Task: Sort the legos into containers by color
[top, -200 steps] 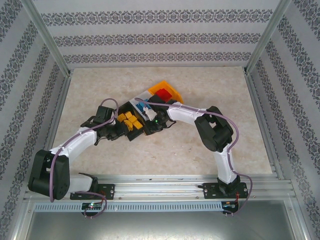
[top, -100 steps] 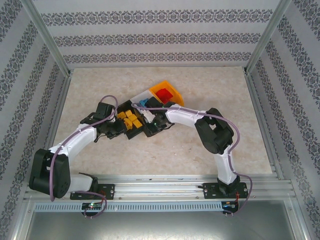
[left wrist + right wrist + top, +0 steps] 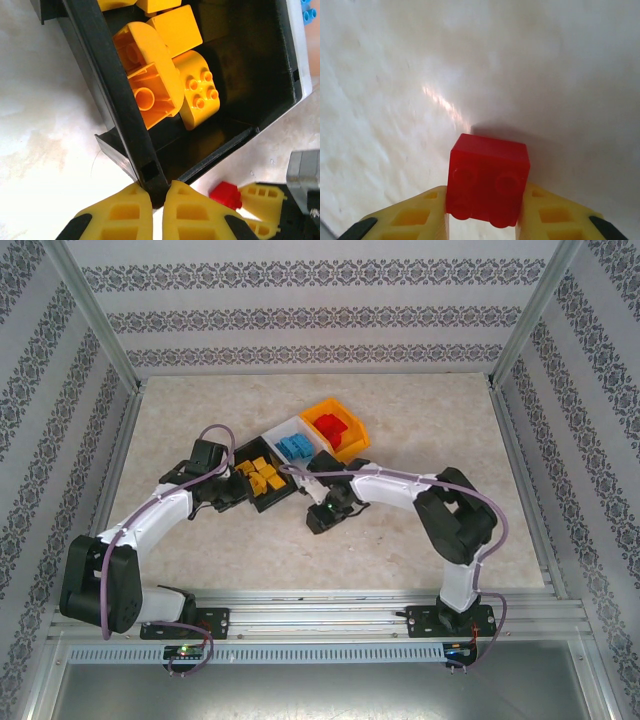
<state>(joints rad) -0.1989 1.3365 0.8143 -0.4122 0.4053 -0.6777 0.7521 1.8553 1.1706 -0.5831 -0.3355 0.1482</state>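
Observation:
The black container [image 3: 283,490] holds several orange-yellow legos [image 3: 262,477]; in the left wrist view these legos [image 3: 165,75] lie inside its wall [image 3: 117,100]. My left gripper [image 3: 245,502] [image 3: 159,192] is shut on the black container's near corner. The white container [image 3: 277,432] holds blue legos [image 3: 294,447], and the orange-yellow container [image 3: 322,412] holds red legos [image 3: 337,427]. My right gripper [image 3: 316,522] [image 3: 485,212] is shut on a red lego [image 3: 487,182] low over the table, just in front of the black container; the left wrist view also catches that red lego [image 3: 226,195].
The three containers stand in a slanted row at the table's middle. Bare marble tabletop [image 3: 420,430] lies on all sides of them. Patterned walls and metal frame posts [image 3: 525,325] enclose the table.
My right arm has pulled back from over the containers toward the front, carrying the red lego down near the table. The white container with blue legos is uncovered. The left gripper has stayed at the black container.

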